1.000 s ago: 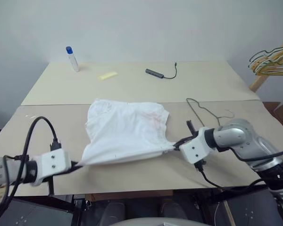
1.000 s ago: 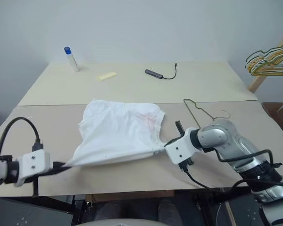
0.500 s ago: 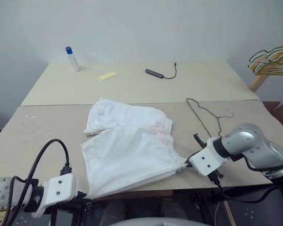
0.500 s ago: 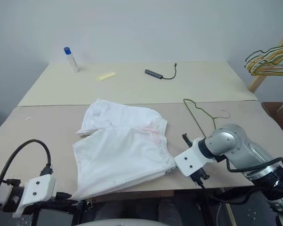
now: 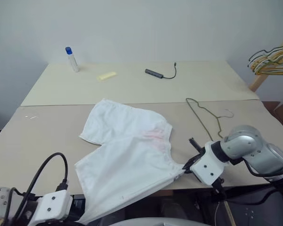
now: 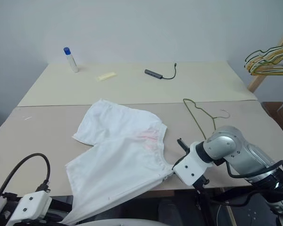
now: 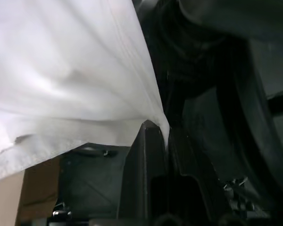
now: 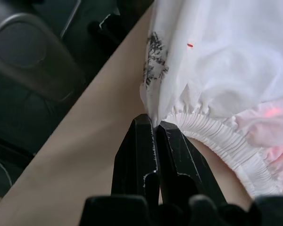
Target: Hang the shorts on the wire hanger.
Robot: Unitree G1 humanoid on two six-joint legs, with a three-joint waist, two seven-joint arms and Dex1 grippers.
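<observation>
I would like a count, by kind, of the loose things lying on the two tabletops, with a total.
White cloth shorts: 1
Thin dark-grey wire hanger: 1
White bottle with blue cap: 1
Small pale yellow flat piece: 1
Dark grey adapter with black cable: 1
Total: 5

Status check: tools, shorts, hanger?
Left tool and right tool shut on white cloth shorts. Shorts hang over table's near edge. Thin grey wire hanger lies untouched beside them.
</observation>
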